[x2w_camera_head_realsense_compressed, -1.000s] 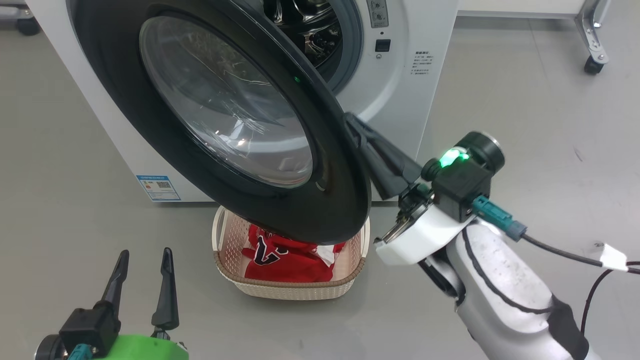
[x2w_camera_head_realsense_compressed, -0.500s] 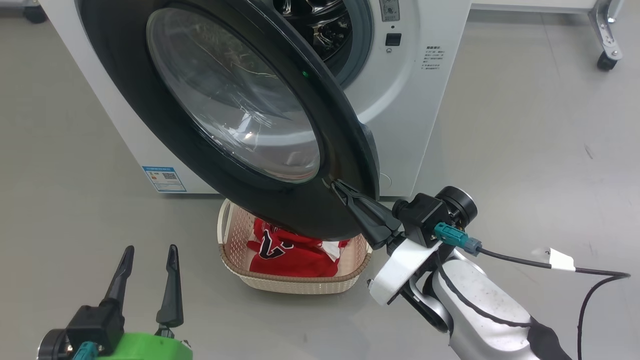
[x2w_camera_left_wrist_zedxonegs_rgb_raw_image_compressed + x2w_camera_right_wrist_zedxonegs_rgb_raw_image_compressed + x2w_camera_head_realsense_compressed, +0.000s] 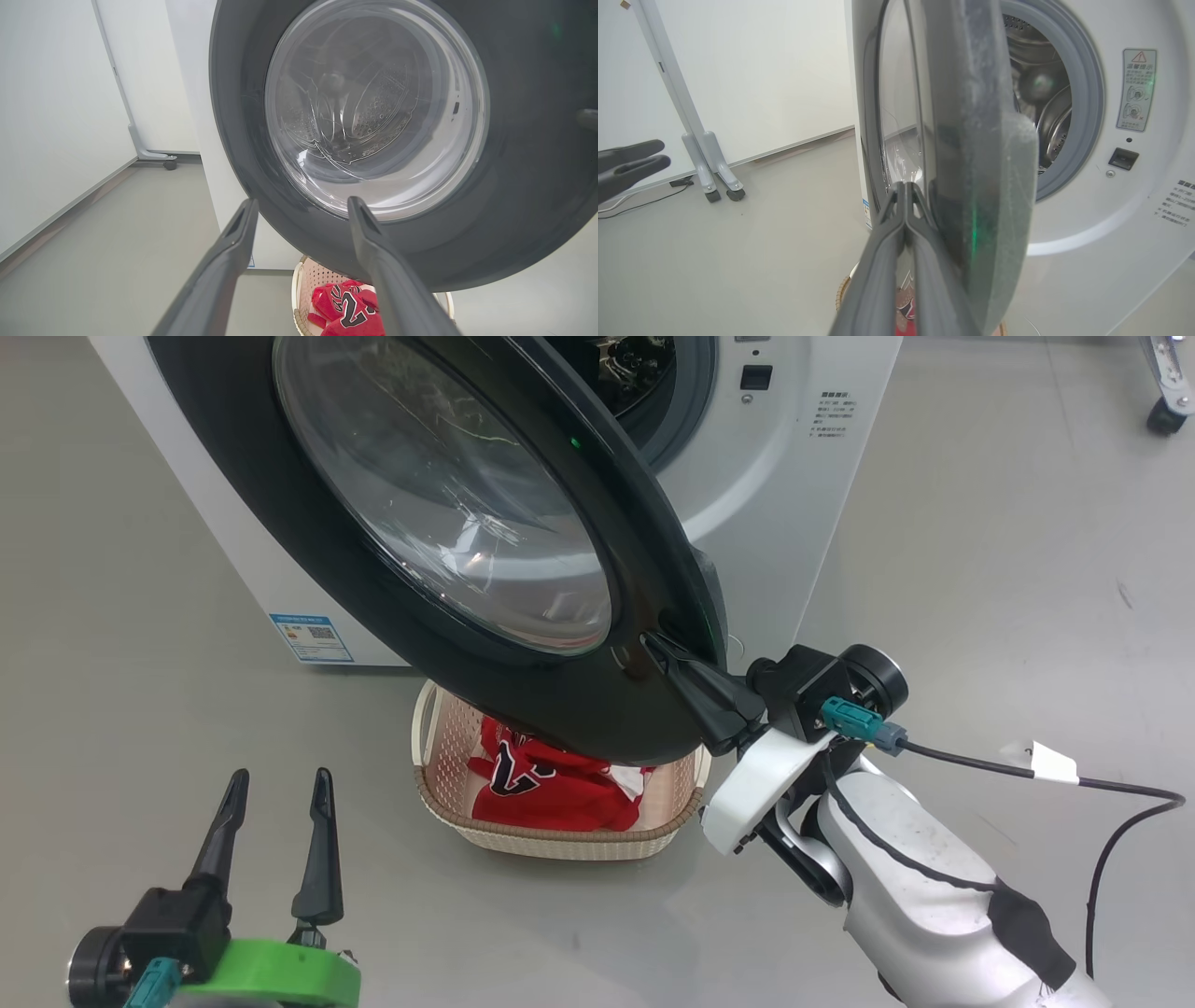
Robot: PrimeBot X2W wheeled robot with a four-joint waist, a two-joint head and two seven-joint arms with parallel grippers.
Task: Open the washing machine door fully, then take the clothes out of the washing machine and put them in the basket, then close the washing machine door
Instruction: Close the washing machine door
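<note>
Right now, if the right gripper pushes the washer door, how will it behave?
The washing machine door looks rigid, so it should probably swing as one piece. Its glossy face may let the shut right gripper slide. The bulging glass suggests some weight.

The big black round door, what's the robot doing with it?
The robot's right gripper, fingers shut, rests against the outer face of the partly open glossy black round door of the white washing machine. The red jersey already lies in the cream plastic basket on the floor below. The left gripper hangs open and empty.
</note>
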